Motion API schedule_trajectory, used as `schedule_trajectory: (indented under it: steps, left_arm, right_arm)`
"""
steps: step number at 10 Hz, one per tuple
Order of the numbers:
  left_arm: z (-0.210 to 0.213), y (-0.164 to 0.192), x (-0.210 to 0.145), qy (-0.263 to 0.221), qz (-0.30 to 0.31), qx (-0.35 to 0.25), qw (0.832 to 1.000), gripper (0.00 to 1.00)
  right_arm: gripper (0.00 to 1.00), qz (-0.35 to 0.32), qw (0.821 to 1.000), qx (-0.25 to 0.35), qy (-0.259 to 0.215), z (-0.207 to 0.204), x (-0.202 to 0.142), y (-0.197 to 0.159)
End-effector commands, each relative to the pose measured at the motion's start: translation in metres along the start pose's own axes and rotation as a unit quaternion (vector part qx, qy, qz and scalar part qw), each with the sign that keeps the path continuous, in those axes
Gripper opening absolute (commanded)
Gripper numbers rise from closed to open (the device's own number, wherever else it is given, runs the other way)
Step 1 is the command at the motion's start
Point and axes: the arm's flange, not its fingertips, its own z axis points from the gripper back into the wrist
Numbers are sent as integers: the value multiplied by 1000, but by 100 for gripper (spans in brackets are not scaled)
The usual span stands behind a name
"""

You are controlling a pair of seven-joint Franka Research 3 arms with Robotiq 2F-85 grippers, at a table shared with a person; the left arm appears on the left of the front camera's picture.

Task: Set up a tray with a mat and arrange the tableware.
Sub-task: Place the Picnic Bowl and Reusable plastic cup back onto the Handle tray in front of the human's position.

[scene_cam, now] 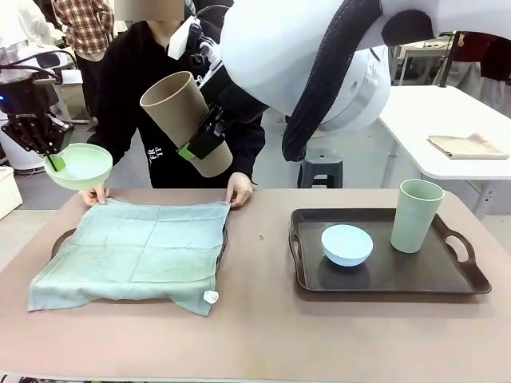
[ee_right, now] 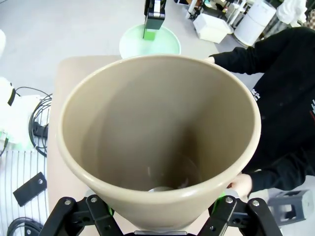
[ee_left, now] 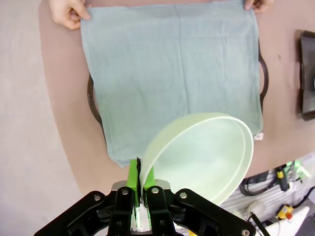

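Rim of the pale green round bowl [ee_left: 206, 157] was shown pinched by the left claw [ee_left: 141, 174] in its wrist view, raised at the green cloth mat's [ee_left: 172, 64] left. The tall brown cup [scene_cam: 180, 112] was clamped aloft by the right claw [scene_cam: 201, 137]; the front view added a light blue bowl [scene_cam: 346, 243] on a dark tray [scene_cam: 471, 281].

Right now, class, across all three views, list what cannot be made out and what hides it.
Left tray: front view, the mat covers all but its rim and handles.
Table: right wrist view, the brown cup in the right gripper blocks most of it.
Right tray: left wrist view, cut off by the picture's right edge.
Mat's lower part: left wrist view, behind the pale green bowl.
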Motion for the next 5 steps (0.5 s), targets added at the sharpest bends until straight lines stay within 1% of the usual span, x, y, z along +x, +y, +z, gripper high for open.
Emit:
schedule_trajectory:
  steps: [1,5]
  left_arm:
    - [0,1,0,-4,0,-1,1000,4]
    - [0,1,0,-4,0,-1,1000,4]
  right_arm:
    - [83,-6,1000,0,7,1,3,-3]
    - [83,-6,1000,0,7,1,3,-3]
